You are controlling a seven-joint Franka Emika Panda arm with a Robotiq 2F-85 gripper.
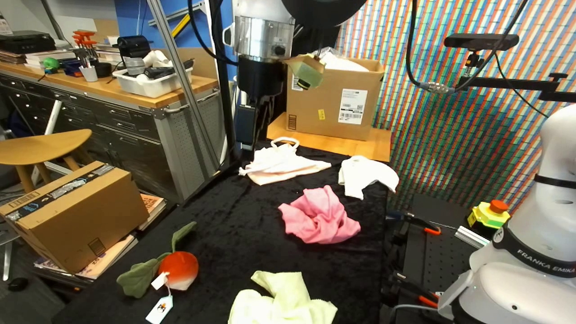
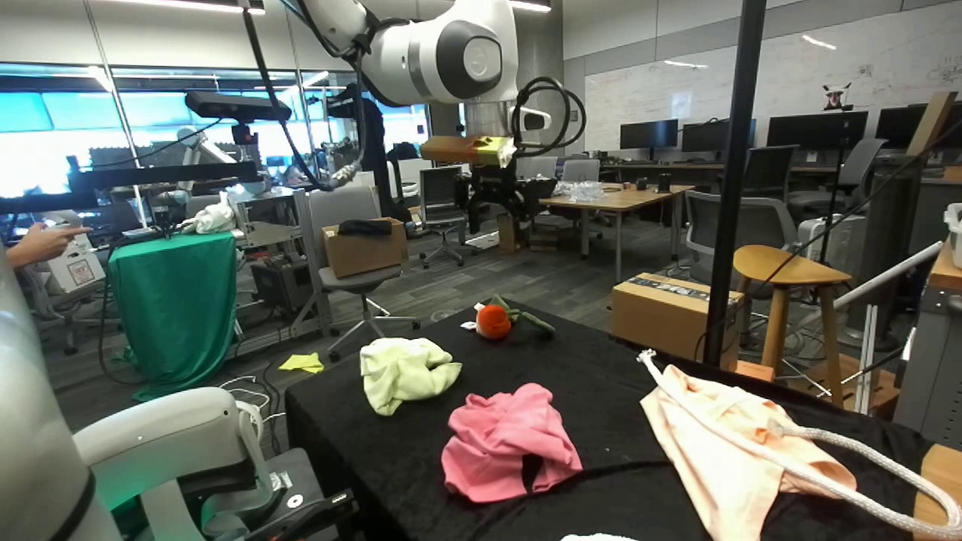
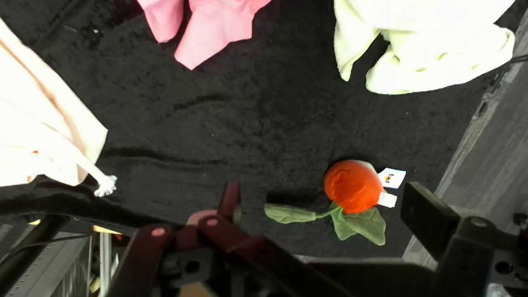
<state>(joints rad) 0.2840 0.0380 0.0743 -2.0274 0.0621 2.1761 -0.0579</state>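
My gripper (image 3: 326,202) stands open in the wrist view, nothing between its fingers, high above the black-covered table (image 1: 234,256). From there a plush orange-red vegetable (image 3: 352,187) with green leaves and white tags shows between the fingers, on the cloth below. It lies near the table's edge in both exterior views. A crumpled pink cloth (image 2: 503,443) sits mid-table, with a pale green cloth (image 2: 406,372) beside it. The peach drawstring bag (image 1: 288,164) and a white cloth (image 1: 366,175) lie at another end. In an exterior view the gripper (image 2: 497,207) hangs in mid-air.
A cardboard box (image 1: 335,105) stands on a wooden surface past the bag. Beside the table are another box (image 1: 81,220) and a wooden stool (image 1: 45,146). A black pole (image 2: 729,180) rises by the table edge. A camera (image 1: 481,41) sits on a bracket arm.
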